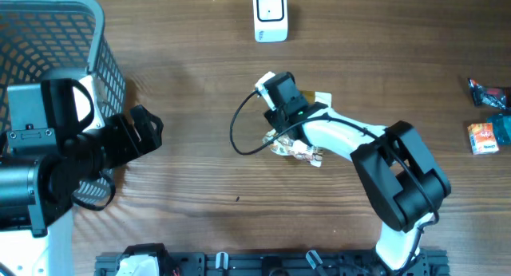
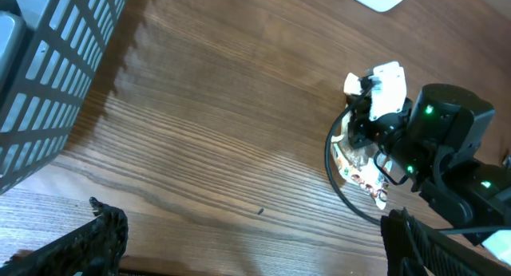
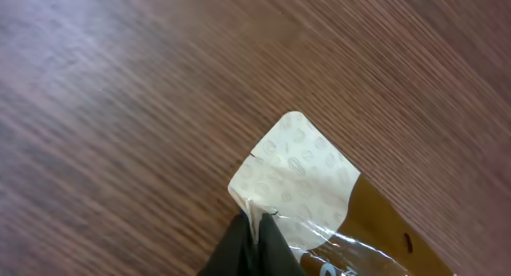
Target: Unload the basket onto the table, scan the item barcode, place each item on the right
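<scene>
Closest to the right wrist camera, the right claw (image 3: 254, 228) is pinched narrow on the sealed pale corner of the snack packet (image 3: 303, 172). The packet lies flat on the wooden bench (image 3: 120, 84), near the middle of it and under the right arm.

I judge that the hold is weak, because only the thin edge of the seal is between the fingertips. If the arm lifts fast, the foil may slide out. The packet may also hang and turn, so that the barcode looks away from the white scanner (image 1: 271, 15), which stands well apart at the far edge of the bench. I see no barcode in any view, so I cannot tell which face carries it.

Further to the left, the left claw (image 1: 150, 128) hangs wide and holds nothing, just beside the grey plastic basket (image 1: 104, 37). The left arm covers most of the basket, so I cannot tell what is inside.
</scene>
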`<state>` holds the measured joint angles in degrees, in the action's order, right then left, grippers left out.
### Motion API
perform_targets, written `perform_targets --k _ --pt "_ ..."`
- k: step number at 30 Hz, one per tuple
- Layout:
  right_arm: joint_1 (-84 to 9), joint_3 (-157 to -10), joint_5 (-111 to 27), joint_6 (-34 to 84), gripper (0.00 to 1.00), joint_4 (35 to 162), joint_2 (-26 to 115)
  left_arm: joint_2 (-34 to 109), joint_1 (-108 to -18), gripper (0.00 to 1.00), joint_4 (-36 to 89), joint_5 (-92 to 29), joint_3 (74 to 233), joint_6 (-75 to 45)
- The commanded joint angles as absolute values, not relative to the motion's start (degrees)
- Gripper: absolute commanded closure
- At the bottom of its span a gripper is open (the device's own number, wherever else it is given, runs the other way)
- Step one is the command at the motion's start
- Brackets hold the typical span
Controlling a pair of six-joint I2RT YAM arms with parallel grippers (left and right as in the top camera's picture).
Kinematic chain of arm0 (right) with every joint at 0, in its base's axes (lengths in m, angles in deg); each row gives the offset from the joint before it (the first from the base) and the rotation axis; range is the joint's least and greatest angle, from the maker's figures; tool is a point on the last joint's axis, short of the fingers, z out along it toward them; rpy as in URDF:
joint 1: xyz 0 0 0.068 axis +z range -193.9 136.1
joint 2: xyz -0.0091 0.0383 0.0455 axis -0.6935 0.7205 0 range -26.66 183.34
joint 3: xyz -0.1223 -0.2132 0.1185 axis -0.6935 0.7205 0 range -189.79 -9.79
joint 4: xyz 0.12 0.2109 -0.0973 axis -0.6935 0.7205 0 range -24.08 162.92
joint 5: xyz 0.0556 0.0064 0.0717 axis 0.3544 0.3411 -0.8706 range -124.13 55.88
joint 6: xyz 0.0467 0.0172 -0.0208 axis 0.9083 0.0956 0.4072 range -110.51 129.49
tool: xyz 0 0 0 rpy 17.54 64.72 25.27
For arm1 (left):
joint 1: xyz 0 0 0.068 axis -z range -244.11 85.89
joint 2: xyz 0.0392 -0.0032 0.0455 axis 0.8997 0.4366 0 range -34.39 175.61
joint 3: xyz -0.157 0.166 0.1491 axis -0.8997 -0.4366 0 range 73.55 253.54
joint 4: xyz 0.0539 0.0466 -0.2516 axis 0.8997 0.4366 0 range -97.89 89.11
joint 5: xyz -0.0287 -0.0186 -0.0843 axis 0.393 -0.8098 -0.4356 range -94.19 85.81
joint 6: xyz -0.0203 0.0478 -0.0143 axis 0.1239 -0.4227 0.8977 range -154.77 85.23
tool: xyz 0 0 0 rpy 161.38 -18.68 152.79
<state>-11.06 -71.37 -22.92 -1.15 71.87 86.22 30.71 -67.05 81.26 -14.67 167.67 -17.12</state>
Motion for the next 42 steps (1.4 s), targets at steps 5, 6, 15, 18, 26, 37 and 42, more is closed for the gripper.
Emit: perform_targets --k 5,6,15,18,26,37,42 --pt "-11.81 -73.54 -24.63 8.71 0.95 78.82 79.27 30.86 -66.79 0.00 81.13 -14.56 168.20 -17.87" --pt "-11.87 -74.17 -25.87 8.69 0.96 79.35 78.02 30.86 -66.79 0.00 81.13 -14.56 168.20 -17.87" --pt "-12.57 -78.17 -31.60 16.10 0.95 85.18 65.39 30.86 -66.79 0.00 81.13 -14.58 168.20 -17.87" --pt "-13.99 -77.93 -31.10 19.47 0.39 92.22 65.72 30.86 -66.79 0.00 81.13 -14.58 168.20 -17.87" --pt "-20.83 -70.45 -35.16 25.69 0.00 95.98 71.93 30.86 -66.79 0.00 81.13 -14.56 168.20 -17.87" --pt "-23.37 -69.30 -44.78 31.97 0.00 93.23 81.78 30.86 -66.79 0.00 81.13 -14.56 168.20 -17.87" --pt "-23.37 -69.30 -40.93 32.45 0.18 91.30 84.34 30.86 -66.79 0.00 81.13 -14.58 168.20 -17.87"
